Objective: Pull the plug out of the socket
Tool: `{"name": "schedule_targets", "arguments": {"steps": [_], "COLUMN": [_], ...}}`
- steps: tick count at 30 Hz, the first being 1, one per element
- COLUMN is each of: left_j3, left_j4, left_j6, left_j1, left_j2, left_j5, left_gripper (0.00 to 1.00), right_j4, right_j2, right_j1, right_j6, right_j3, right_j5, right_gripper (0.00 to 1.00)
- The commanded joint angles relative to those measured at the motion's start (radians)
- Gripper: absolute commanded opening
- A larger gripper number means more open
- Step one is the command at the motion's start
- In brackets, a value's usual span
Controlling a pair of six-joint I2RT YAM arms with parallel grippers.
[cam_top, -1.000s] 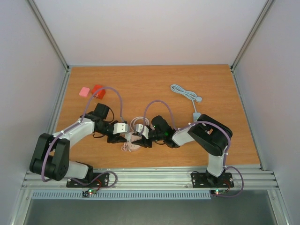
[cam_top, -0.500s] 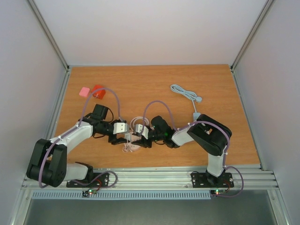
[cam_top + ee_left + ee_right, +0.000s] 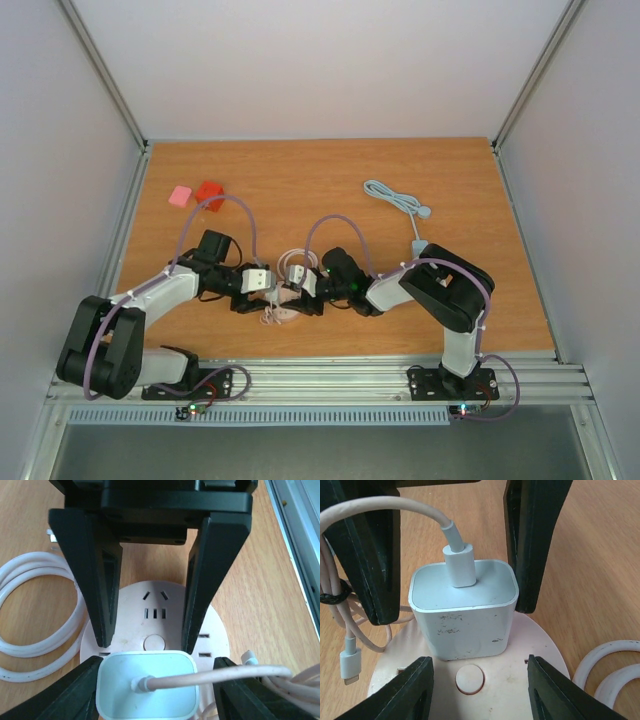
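Right wrist view: plug [image 3: 465, 625] still seated in socket [image 3: 495, 682]; left pincer [image 3: 454, 610] open astride it, right pincer [image 3: 145, 642] open over socket.

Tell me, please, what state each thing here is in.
White square charger plug: seated in the socket.
Round pale pink socket: lying flat, occupied.
Thin pink cable: connected to the plug.
Left hand: open, straddling the plug, gap on one side.
Right hand: open, over the socket.
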Motion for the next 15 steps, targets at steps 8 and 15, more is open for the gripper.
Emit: {"name": "schedule_targets", "arguments": {"steps": [8, 15], "left_j3": [-0.075, -0.077], "left_j4": [0.161, 0.235], "left_j6": [-0.046, -0.125], "left_j1": [-0.031, -0.032], "left_j2": [-0.029, -0.019], "left_j5": [-0.036, -0.039], "left_gripper": [0.43, 0.31], "right_j4": [-0.153, -0.169], "right_j2": [0.037, 0.016], "right_j1": [0.041, 0.041], "right_j6": [-0.007, 0.012], "right_j3": [-0.046, -0.033], "right_j5": [0.092, 0.057], "right_gripper": [0.58, 0.61]}}
